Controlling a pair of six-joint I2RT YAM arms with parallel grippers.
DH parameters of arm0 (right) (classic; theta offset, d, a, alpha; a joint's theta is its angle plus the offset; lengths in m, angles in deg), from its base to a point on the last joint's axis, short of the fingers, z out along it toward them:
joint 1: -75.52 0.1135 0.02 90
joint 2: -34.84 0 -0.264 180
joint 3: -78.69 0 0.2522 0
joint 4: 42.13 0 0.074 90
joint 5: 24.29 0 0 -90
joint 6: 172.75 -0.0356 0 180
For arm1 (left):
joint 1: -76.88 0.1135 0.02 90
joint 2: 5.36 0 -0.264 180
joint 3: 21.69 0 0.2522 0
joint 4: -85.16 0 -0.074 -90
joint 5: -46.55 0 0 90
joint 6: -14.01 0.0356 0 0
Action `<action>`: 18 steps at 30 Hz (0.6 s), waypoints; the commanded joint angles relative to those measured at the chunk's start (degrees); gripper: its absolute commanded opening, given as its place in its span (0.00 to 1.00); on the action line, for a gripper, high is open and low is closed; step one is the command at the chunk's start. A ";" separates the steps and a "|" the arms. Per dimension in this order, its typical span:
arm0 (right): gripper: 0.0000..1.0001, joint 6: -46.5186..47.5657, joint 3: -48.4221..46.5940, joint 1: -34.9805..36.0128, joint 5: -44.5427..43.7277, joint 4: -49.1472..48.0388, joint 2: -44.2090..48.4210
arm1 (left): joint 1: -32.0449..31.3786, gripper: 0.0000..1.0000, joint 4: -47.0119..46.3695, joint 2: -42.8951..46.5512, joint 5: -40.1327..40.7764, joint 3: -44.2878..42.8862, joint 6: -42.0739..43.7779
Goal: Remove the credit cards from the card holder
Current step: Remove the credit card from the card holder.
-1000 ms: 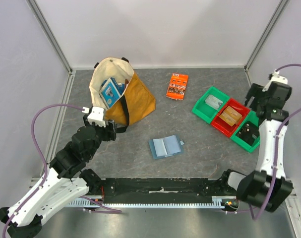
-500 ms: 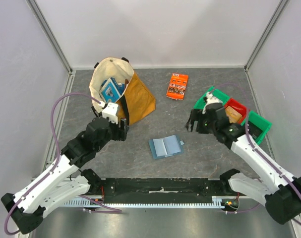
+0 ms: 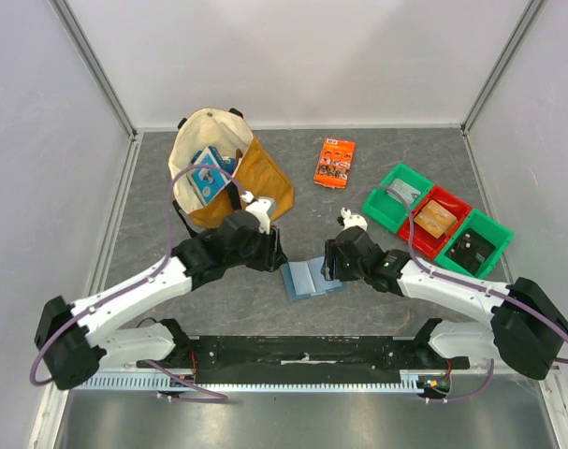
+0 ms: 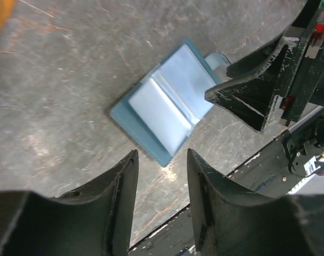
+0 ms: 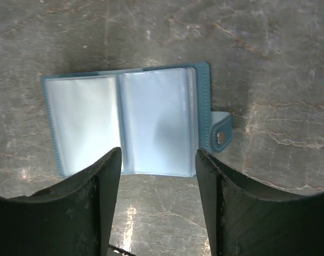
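The card holder (image 3: 310,277) lies open and flat on the grey table, light blue with clear pockets and a small tab on its right. It also shows in the left wrist view (image 4: 167,104) and the right wrist view (image 5: 135,125); no card shows in its pockets. My left gripper (image 3: 274,257) is open and empty just left of it (image 4: 162,160). My right gripper (image 3: 328,267) is open and empty over its right edge (image 5: 159,160). A tan-orange packet (image 3: 436,218) lies in the red bin and some small dark things (image 3: 471,251) in the right green bin.
A tan tote bag (image 3: 255,187) holding a blue-and-white box (image 3: 209,173) stands at the back left. An orange printed packet (image 3: 335,162) lies at the back middle. Green and red bins (image 3: 393,208) sit at the right. The black base rail (image 3: 302,360) runs along the near edge.
Both arms have moved in to the card holder. The right arm swung from the bins at the far right down to its right side; the left arm reached rightward to its left side.
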 commanded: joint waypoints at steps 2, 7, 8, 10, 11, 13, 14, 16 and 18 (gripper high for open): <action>0.61 -2.51 2.53 0.20 -3.98 -6.34 -0.45 | -4.38 0.40 -5.79 -8.45 -1.04 -4.08 -6.86; 0.54 -3.65 5.78 0.20 -1.08 -9.58 -0.10 | -5.18 0.27 -8.86 -15.57 -1.04 -3.73 -9.06; 0.53 -3.92 6.40 0.20 -0.38 -10.29 -0.18 | -5.27 0.23 -9.56 -17.06 -1.04 -3.47 -9.24; 0.52 -4.10 7.02 0.20 -0.28 -10.56 -0.62 | -5.18 0.17 -9.92 -19.70 -1.04 -3.47 -9.42; 0.52 -4.10 7.28 0.20 -0.46 -10.47 -0.80 | -5.36 0.16 -10.01 -21.02 -1.04 -3.38 -9.50; 0.52 -4.10 7.81 0.20 -0.81 -10.65 -0.45 | -5.27 0.11 -10.53 -22.69 -1.04 -2.86 -9.94; 0.52 -4.10 7.98 0.20 -0.98 -10.74 -0.10 | -5.27 0.11 -10.89 -23.40 -1.04 -2.33 -10.21; 0.51 -3.83 8.25 0.20 -1.25 -10.56 0.17 | -5.27 0.10 -11.50 -24.89 0.80 -1.36 -10.82; 0.51 -3.66 8.34 0.19 -1.08 -10.74 0.17 | -5.27 0.08 -11.51 -26.29 0.98 -0.74 -11.35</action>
